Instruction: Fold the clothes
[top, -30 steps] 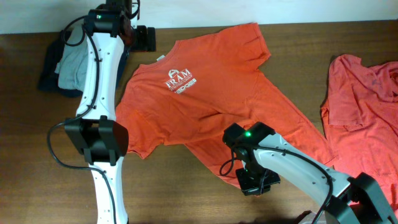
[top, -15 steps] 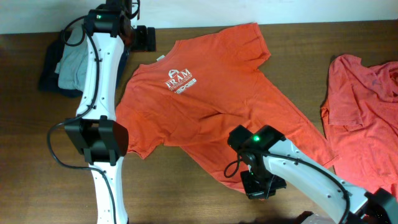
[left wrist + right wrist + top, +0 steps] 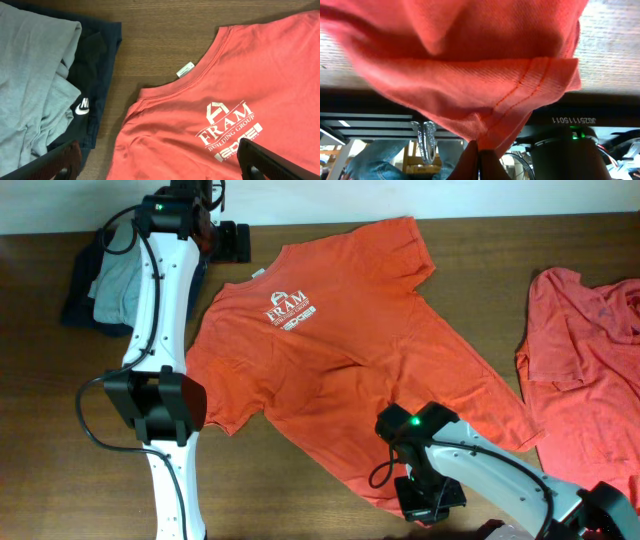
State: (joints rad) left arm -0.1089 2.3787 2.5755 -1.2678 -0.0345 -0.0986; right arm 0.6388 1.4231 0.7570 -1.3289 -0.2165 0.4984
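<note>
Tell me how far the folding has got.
No fold made yet: the spread T-shirt lies open, logo up. In hand: right jaws shut on its bottom hem near the table's front edge; left jaws open over the collar. Left: every fold, plus the crumpled T-shirt at right.

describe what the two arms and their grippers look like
The left arm is made of smooth white tubular links between blocky black joint housings, with a small green light and a thin black cable looping beside it. The right arm matches. The left gripper and right gripper are black with flat-sided fingers.
</note>
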